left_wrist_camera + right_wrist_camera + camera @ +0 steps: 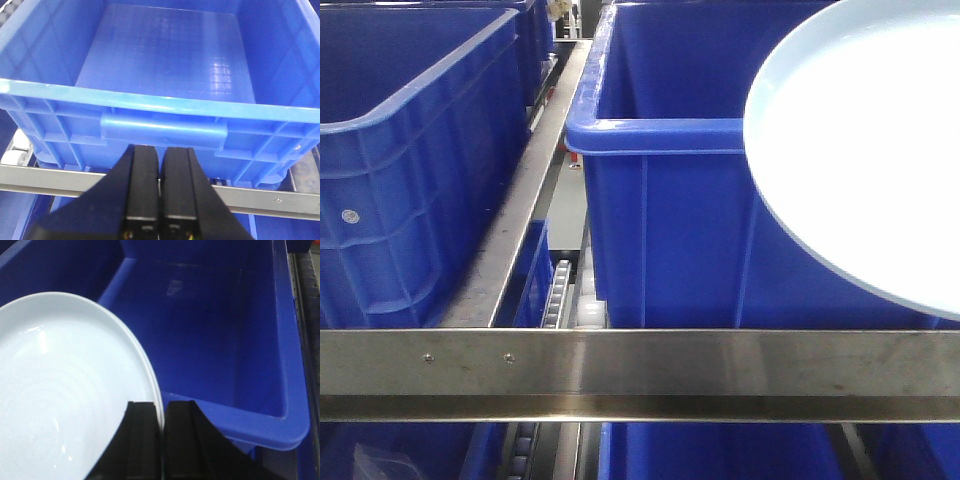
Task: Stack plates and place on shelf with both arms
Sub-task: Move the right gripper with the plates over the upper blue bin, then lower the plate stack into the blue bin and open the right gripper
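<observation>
Left gripper [160, 200] black, jaws pressed together, empty, hung in front of deep blue plastic crate [160, 65] on steel shelf rail [270, 197]. Centre-right: second blue crate [225, 330] sat open below. Right gripper [161, 440] clamped on rim of stacked glossy pale blue-white round plates [65, 400]; double edge visible, so stacking looked done. Plates held tilted above crate front rim. Judged step: placing. Next: carry forward over rim, lower flat, release.

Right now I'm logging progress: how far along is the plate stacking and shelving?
Stacking looks done: the right gripper pinches what seem two nested rims of the plates. In hand: carrying them above the blue bin. Left: setting them down. The left gripper is shut, empty.
</observation>
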Tool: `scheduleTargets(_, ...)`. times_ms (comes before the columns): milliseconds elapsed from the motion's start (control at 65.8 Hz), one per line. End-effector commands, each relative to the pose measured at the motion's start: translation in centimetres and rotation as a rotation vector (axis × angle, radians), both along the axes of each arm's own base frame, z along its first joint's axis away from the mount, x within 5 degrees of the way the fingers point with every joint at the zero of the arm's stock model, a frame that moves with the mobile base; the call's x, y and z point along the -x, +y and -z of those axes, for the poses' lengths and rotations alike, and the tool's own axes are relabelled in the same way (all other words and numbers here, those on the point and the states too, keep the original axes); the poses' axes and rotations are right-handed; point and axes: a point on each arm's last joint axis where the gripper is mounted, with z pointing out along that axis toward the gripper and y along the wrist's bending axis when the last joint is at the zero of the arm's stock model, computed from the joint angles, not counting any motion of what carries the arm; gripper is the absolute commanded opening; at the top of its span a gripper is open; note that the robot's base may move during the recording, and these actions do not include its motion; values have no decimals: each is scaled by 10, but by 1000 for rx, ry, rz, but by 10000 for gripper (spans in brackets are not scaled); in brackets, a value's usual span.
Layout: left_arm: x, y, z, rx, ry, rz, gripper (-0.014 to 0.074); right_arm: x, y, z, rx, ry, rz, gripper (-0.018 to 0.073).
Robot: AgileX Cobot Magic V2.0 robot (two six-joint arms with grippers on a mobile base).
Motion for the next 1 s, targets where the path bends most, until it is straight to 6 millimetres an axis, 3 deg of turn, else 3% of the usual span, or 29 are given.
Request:
scheduleTargets(0, -4, 0, -15, 6, -87, 3, 83, -3, 1, -21, -23, -146, -2, 51)
scheduleTargets(137, -4, 0, -15, 6, -87, 3, 83, -3, 1, -34, -32, -189, -2, 51)
scheduleTargets(289, -4, 0, -15, 6, -87, 3, 83, -7, 1, -71, -46, -263, -2, 51)
scheduleTargets(395, -4, 0, -15, 6, -87, 3, 83, -21, 4, -93, -48, -278, -1, 51)
scheduleTargets(547, -4, 0, -15, 6, -87, 3, 83, -53, 11, -109, -43, -252, -2, 51)
scheduleTargets(669, -4, 0, -15, 6, -87, 3, 83, -91, 18, -114, -39, -232, -4, 51)
scheduleTargets(821, -4, 0, -15, 6, -87, 3, 83, -138, 28, -111, -38, -223, -7, 51)
scheduleTargets(988, -4, 0, -15, 6, -87, 3, 83, -176, 35, -103, -32, -192, -7, 52)
